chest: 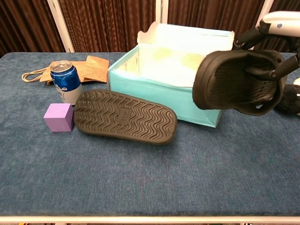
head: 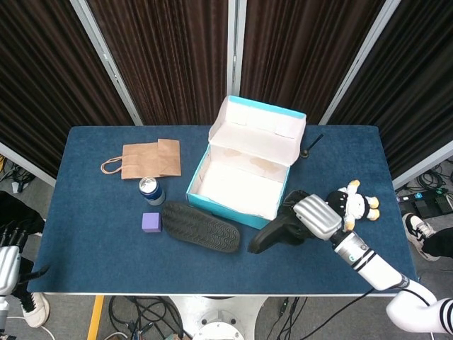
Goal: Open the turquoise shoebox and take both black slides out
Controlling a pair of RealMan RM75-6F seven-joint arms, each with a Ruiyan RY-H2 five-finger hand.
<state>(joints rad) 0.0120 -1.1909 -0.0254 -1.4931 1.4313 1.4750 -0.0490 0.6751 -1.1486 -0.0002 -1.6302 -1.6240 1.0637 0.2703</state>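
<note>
The right hand (head: 317,217) grips one black rubber slide (head: 277,231), fingers wrapped over its strap. In the chest view this slide (chest: 236,82) hangs clear of the blue-carpeted tabletop (chest: 150,178), tilted, its footbed facing the camera, in front of the right end of the box. In the head view it sits just in front of the near right corner of the box.

The second black rubber slide (chest: 125,116) lies sole-up on the tabletop, just in front of the box's near wall, touching or nearly touching it. A small purple cube (chest: 59,117) sits just left of its heel end. A blue drink can (chest: 66,82) stands upright just behind the cube.

The turquoise cardboard shoebox (head: 241,205) stands at mid-table with its lid (head: 259,128) folded back at the far side. White paper lines the interior.

A brown paper bag (head: 145,158) lies flat at far left. A black-and-white plush toy (head: 352,205) lies at right.

The left hand (head: 7,263) appears at the lower left frame edge; its fingers are open and empty.
</note>
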